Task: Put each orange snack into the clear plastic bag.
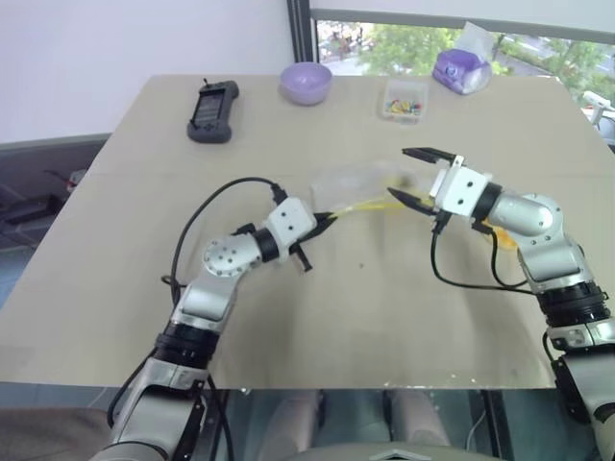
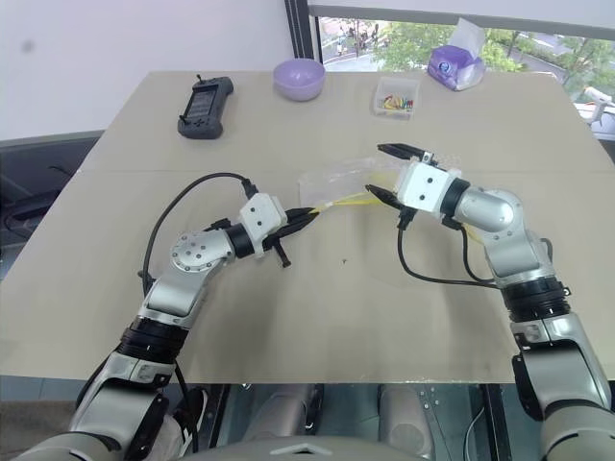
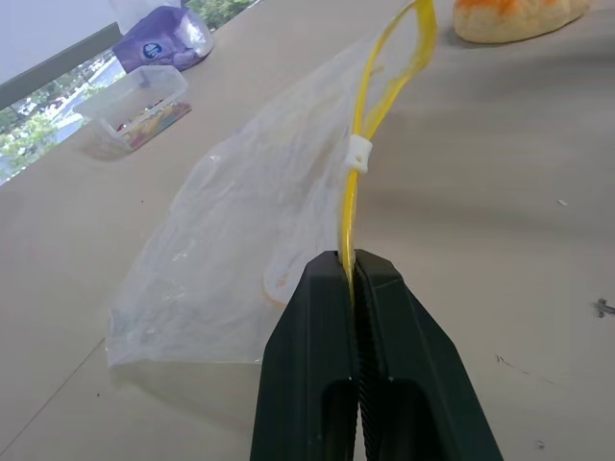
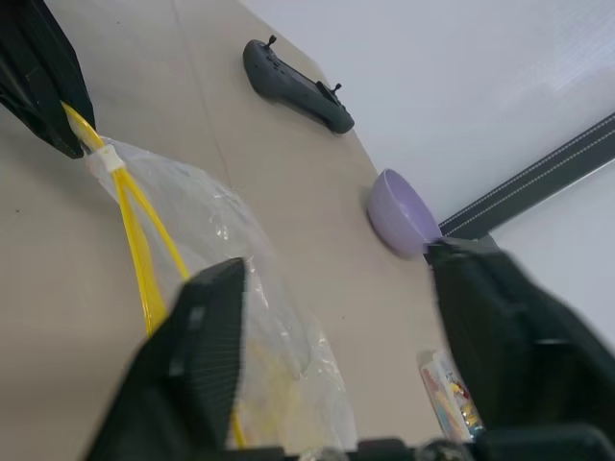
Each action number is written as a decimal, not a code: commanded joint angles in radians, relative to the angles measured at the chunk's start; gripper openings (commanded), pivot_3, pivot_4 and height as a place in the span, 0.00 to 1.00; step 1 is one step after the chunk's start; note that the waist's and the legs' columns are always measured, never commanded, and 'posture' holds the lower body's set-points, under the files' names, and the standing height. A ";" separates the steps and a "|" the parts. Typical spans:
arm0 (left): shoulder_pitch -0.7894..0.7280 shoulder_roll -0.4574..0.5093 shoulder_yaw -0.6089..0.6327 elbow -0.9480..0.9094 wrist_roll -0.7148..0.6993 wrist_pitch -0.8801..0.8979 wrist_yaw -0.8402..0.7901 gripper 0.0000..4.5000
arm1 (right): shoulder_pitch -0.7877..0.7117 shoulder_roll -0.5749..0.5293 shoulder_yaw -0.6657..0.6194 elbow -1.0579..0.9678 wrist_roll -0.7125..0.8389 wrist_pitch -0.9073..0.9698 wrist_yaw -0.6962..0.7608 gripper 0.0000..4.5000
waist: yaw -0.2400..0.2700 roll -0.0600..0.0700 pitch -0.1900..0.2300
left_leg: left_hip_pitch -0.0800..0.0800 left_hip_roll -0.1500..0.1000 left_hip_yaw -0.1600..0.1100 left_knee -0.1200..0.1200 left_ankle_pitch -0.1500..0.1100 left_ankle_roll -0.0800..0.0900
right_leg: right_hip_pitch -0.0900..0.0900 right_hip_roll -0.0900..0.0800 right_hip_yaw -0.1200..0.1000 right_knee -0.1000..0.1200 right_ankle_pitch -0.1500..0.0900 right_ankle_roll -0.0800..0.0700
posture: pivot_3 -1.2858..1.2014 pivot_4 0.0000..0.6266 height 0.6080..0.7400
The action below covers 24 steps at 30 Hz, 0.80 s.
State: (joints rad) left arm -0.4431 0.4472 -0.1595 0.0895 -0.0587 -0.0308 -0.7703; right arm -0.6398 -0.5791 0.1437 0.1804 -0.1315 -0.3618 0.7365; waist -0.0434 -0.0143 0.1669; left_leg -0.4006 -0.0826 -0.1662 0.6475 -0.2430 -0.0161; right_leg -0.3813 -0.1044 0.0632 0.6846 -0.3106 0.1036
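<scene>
While clamped tight in left gripper (image 3: 354,279): clear plastic bag (image 1: 351,184), mid-frame. Alongside: right gripper (image 1: 413,177), fingers wide apart, seemingly holding nothing. Orange snack (image 3: 519,14) beyond.

The crinkly transparent plastic drawstring bag (image 3: 240,240) looks thin and glossy, its yellow drawstring smooth plastic. The beige table top (image 1: 317,307) is matt and smooth. The lilac round bowl (image 1: 306,82) looks smooth, and the black handheld controller (image 1: 212,109) matt plastic.
</scene>
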 commanded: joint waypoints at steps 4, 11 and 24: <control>-0.010 -0.002 0.003 -0.010 0.001 -0.016 -0.001 0.00 | -0.015 -0.015 -0.011 -0.013 -0.004 -0.021 -0.010 0.01 | 0.000 0.000 0.000 | 0.000 0.000 0.000 0.000 0.000 0.000 | 0.000 0.000 0.000 0.000 0.000 0.000 | 0.52 0.24 1.00; -0.013 -0.004 0.003 -0.006 0.001 -0.017 0.000 0.00 | -0.020 -0.012 -0.010 -0.006 -0.006 -0.023 -0.010 0.01 | 0.000 0.000 0.000 | 0.000 0.000 0.000 0.000 0.000 0.000 | 0.000 0.000 0.000 0.000 0.000 0.000 | 0.52 0.24 1.00; -0.011 -0.010 0.000 -0.009 0.001 -0.018 0.002 0.00 | 0.090 0.022 -0.073 -0.210 0.318 0.502 0.112 0.01 | 0.000 0.000 0.000 | 0.000 0.001 -0.002 0.000 0.000 0.000 | 0.001 0.000 -0.001 -0.001 0.000 0.000 | 0.52 0.24 1.00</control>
State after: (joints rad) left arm -0.4449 0.4411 -0.1620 0.0952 -0.0586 -0.0310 -0.7699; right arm -0.5428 -0.5583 0.1298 0.0508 0.1135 0.0420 0.8486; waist -0.0430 -0.0143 0.1669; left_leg -0.4007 -0.0822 -0.1677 0.6476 -0.2431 -0.0160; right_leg -0.3800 -0.1047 0.0623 0.6840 -0.3105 0.1035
